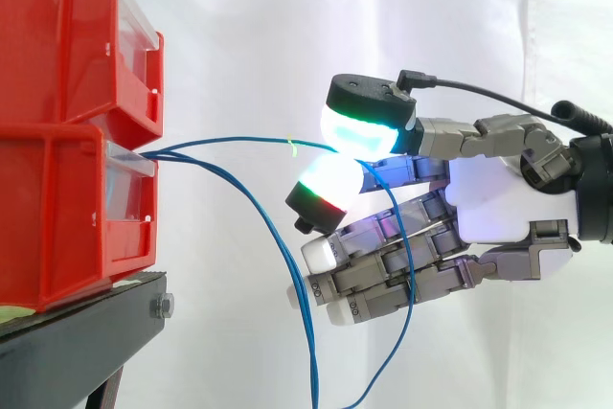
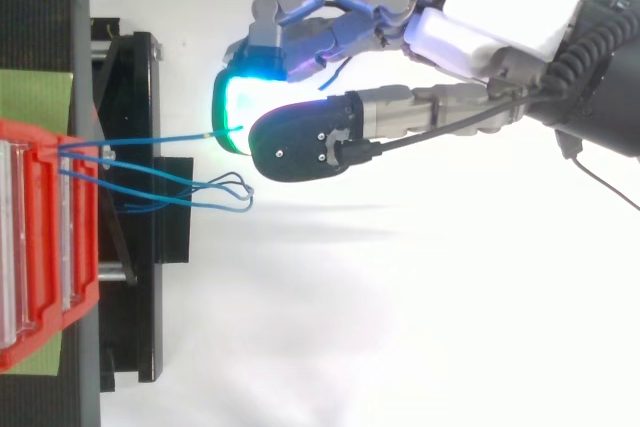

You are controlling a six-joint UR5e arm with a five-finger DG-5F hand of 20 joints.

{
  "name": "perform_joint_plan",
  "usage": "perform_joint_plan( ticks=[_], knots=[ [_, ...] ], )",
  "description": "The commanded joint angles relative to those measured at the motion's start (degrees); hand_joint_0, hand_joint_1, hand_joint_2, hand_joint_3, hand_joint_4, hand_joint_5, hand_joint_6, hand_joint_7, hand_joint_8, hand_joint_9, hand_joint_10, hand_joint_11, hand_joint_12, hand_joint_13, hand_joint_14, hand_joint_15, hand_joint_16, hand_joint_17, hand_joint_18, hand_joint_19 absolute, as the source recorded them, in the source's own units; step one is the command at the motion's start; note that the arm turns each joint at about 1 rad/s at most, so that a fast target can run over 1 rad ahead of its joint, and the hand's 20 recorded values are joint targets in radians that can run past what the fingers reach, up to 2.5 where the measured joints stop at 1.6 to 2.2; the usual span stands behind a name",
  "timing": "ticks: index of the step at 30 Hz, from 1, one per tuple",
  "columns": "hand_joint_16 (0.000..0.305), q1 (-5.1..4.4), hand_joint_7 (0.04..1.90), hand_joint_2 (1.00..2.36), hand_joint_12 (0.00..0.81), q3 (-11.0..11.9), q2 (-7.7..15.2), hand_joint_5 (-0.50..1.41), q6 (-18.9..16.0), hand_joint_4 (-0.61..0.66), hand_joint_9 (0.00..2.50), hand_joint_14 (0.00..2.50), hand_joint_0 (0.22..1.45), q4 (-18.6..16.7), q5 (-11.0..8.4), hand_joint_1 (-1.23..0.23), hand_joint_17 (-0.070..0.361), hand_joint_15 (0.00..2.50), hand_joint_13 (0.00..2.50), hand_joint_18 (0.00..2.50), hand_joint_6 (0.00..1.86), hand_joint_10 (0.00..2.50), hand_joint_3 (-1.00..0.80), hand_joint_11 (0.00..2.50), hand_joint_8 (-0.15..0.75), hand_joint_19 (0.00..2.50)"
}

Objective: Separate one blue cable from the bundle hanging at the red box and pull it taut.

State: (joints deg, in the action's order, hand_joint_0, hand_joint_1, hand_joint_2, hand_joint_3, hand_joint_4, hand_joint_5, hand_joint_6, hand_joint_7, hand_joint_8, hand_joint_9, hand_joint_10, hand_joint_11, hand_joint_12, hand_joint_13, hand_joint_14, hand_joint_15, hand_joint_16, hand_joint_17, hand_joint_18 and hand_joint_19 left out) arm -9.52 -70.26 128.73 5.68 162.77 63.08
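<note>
Blue on glowing white, basically: the hand [image 1: 498,200] comes in from 3 o'clock in the side view and has one blue cable [image 1: 239,141] pinched between two pads [image 1: 356,129]. The upper pad is lit cyan-green, the lower one white with a red edge. Its other fingers are curled up underneath, around 6 o'clock from the pinch.

From the pinch the cable heads toward 9 o'clock, nearly level with just a slight upward bow, into the front of the lower red box [image 1: 57,222]. From above it reads as a clean straight line. A little greenish mark [image 1: 290,147] sits on it just short of the pads. Behind the pads a blue strand drops past the curled fingers toward 6 o'clock.

The rest of the bundle [image 1: 280,248] leaves the same spot on the box and sags off to roughly 5 o'clock, apart from the held cable. In the top view its loops lie about 7 o'clock from the pads.

A second red box [image 1: 57,35] is stacked on top, both on a black stand [image 1: 81,347], with a white curtain [image 1: 239,26] behind.
</note>
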Motion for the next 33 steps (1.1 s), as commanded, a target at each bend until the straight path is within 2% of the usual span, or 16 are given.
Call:
perform_joint_plan(
  ticks=[1, 7, 10, 13, 16, 19, 25, 33],
  knots=[
    [0.030, 0.03, 1.10, 1.02, 0.271, -0.06, 0.03, -0.16, -0.14, -0.07, 0.84, 0.01, 0.65, 0.00, 0.02, -0.76, 0.068, 0.16, 0.44, 0.32, 0.94, 0.02, -0.22, 0.65, 0.241, 0.17],
    [0.029, -0.06, 1.21, 1.02, 0.268, -0.06, 0.03, -0.17, -2.43, -0.09, 0.84, 0.01, 0.70, 0.09, 0.02, -0.77, 0.066, 0.17, 0.44, 0.31, 0.95, 0.02, -0.27, 0.70, 0.236, 0.17],
    [0.029, 0.03, 1.15, 1.01, 0.269, -0.06, 0.12, -0.18, -4.97, -0.12, 0.84, 0.01, 0.73, 0.09, -0.15, -0.76, 0.066, 0.17, 0.44, 0.31, 0.96, 0.02, -0.40, 0.71, 0.233, 0.17],
    [0.030, 0.03, 1.14, 1.00, 0.269, -0.06, 0.12, -0.18, -5.41, -0.11, 0.84, 0.01, 0.74, 0.09, -0.24, -0.75, 0.067, 0.17, 0.45, 0.31, 0.96, 0.02, -0.50, 0.74, 0.233, 0.17],
    [0.030, 0.03, 1.15, 1.00, 0.270, -0.06, 0.12, -0.19, -5.41, -0.10, 0.86, 0.01, 0.74, 0.00, -0.15, -0.74, 0.066, 0.17, 0.45, 0.32, 0.96, 0.02, -0.50, 0.81, 0.234, 0.17],
    [0.029, 0.12, 1.14, 1.00, 0.269, -0.06, 0.12, -0.19, -5.41, -0.10, 0.96, 0.01, 0.73, -0.09, -0.15, -0.74, 0.066, 0.19, 0.46, 0.32, 0.96, 0.02, -0.50, 1.08, 0.239, 0.17],
    [0.029, 0.38, 1.14, 1.00, 0.268, -0.06, 0.12, -0.19, -5.68, -0.09, 0.98, 0.01, 0.73, -0.18, 0.11, -0.74, 0.065, 0.21, 0.48, 0.32, 0.96, 0.02, -0.50, 1.15, 0.239, 0.16],
    [0.027, 0.56, 1.13, 1.00, 0.266, -0.23, 0.73, -0.19, -7.61, -0.08, 1.03, 0.01, 0.73, -0.53, 0.20, -0.74, 0.060, 0.30, 0.57, 0.34, 0.96, 0.01, -0.50, 1.41, 0.234, 0.15]
  ],
)
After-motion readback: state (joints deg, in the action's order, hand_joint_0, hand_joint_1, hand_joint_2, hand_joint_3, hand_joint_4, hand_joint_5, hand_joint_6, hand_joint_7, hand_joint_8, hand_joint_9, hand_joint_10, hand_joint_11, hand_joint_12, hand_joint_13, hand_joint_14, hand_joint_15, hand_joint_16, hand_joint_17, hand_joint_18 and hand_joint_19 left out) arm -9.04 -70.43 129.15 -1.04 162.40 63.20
